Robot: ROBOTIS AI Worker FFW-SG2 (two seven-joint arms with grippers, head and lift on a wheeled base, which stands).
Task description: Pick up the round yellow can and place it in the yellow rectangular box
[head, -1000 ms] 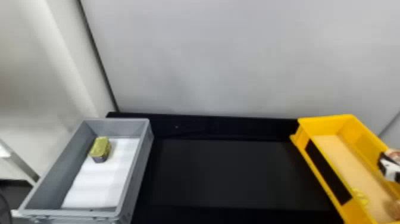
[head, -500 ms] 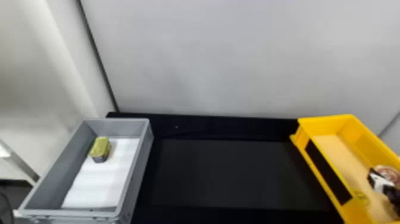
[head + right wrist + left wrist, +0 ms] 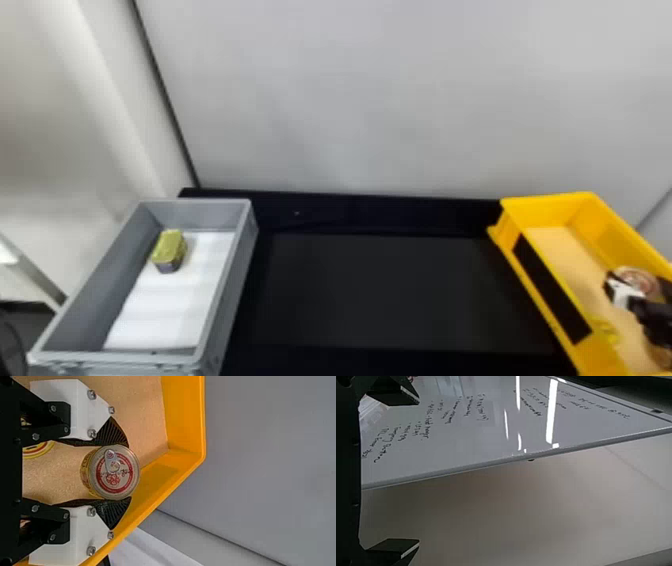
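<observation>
In the head view my right gripper is inside the yellow box at the right, at the round can. Seen in the right wrist view, my right gripper is shut on the round yellow can, a ribbed black pad against each side of it. The can's silver lid with a pull tab faces that camera, and the box wall is beyond. My left gripper stands open in the left wrist view, away from the boxes, with nothing between its fingers.
A grey box at the left holds a yellow-topped squarish can on a white sheet. Between the boxes is a black table. Another yellow round lid lies in the yellow box. A wall rises behind.
In the head view the right gripper has moved left within the yellow box's area, and the round can has shifted left with it since half a second ago. The squarish can has stayed put.
</observation>
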